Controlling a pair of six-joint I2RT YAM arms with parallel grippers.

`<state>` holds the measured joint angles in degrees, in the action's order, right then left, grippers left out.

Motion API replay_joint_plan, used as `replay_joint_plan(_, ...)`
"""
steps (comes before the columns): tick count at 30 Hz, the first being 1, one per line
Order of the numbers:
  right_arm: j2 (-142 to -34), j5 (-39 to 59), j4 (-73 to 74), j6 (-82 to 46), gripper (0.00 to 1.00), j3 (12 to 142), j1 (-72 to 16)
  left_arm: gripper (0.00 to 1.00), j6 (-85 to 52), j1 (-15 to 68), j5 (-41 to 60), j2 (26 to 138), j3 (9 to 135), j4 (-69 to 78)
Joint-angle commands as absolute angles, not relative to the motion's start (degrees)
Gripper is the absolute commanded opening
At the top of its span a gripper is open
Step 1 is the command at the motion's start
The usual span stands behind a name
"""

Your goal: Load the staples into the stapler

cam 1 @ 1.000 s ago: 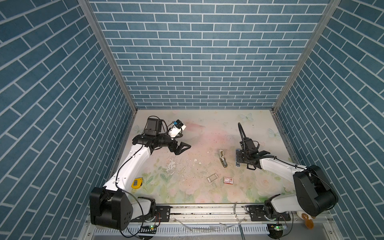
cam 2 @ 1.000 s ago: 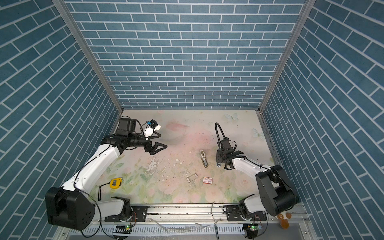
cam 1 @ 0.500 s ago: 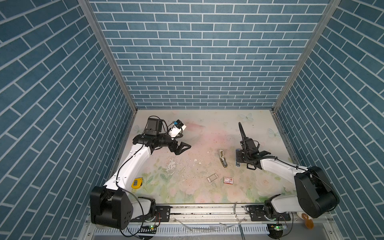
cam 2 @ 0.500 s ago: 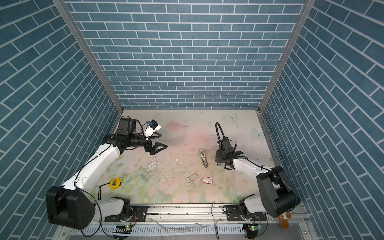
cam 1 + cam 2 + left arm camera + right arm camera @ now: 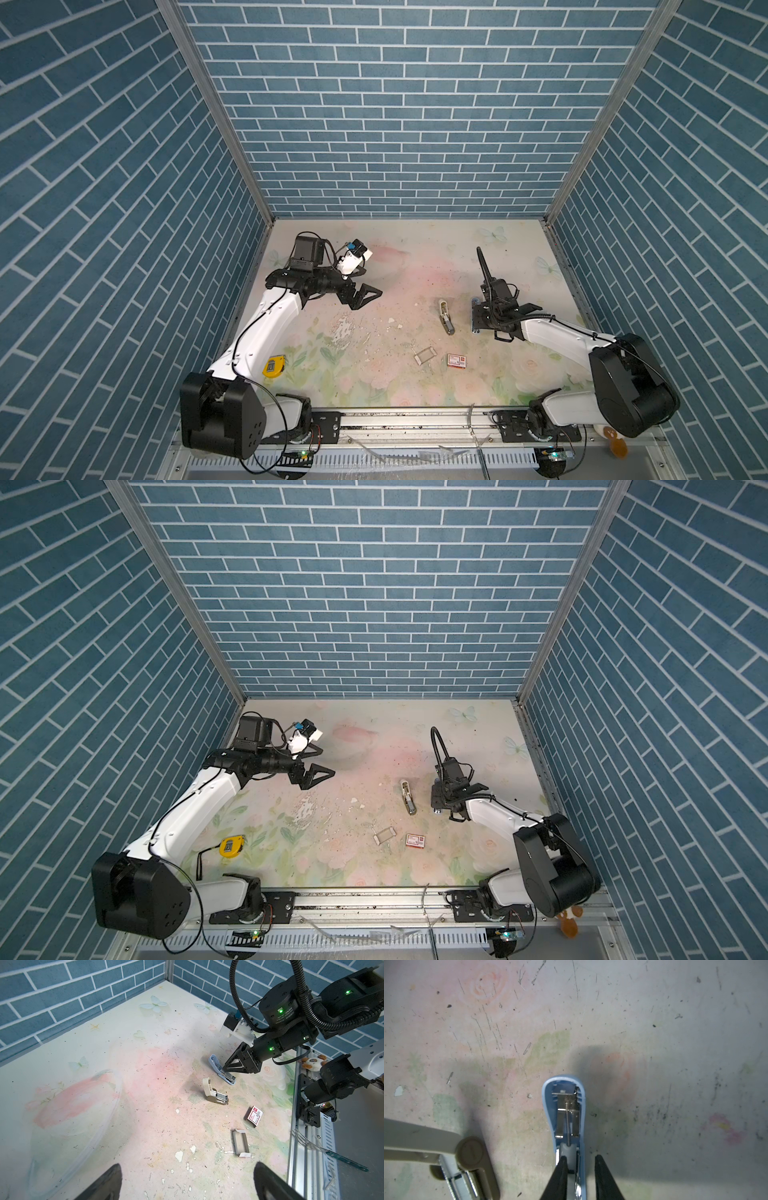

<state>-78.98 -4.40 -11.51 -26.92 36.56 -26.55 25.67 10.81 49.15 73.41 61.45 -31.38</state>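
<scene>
A blue stapler (image 5: pixel 566 1109) lies hinged open on the mat right of centre; in both top views only its end (image 5: pixel 473 331) shows under the arm. My right gripper (image 5: pixel 580 1159) is down on it: one finger sits inside its channel and the other just outside its side wall, jaws narrowly apart with small gaps showing. A beige stapler (image 5: pixel 215 1093), also open, lies just to the left (image 5: pixel 445 318). Loose staples (image 5: pixel 150 1176) are scattered on the mat. My left gripper (image 5: pixel 187 1169) hovers wide open and empty at the left (image 5: pixel 368 297).
A red-and-white box (image 5: pixel 456 360) and an open cardboard tray (image 5: pixel 424 355) lie in front of the staplers. A yellow tape measure (image 5: pixel 274 365) sits by the left arm. White flakes (image 5: pixel 179 1155) litter the middle.
The right gripper's jaws have drawn slightly closer together over the blue stapler. Neither arm has visibly moved.
</scene>
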Motion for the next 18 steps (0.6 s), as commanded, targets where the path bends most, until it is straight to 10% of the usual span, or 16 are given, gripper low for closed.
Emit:
replay_joint_plan(1,-77.94,-3.96,-12.9,-25.61,0.24,35.72,-26.28,1.0,25.56,11.25,49.91,73.04,60.91,-31.29)
replay_joint_plan(18,-77.65,-4.07,-13.47,-24.96,0.24,35.95,-26.28,0.99,25.56,11.33,49.66,73.02,60.75,-31.29)
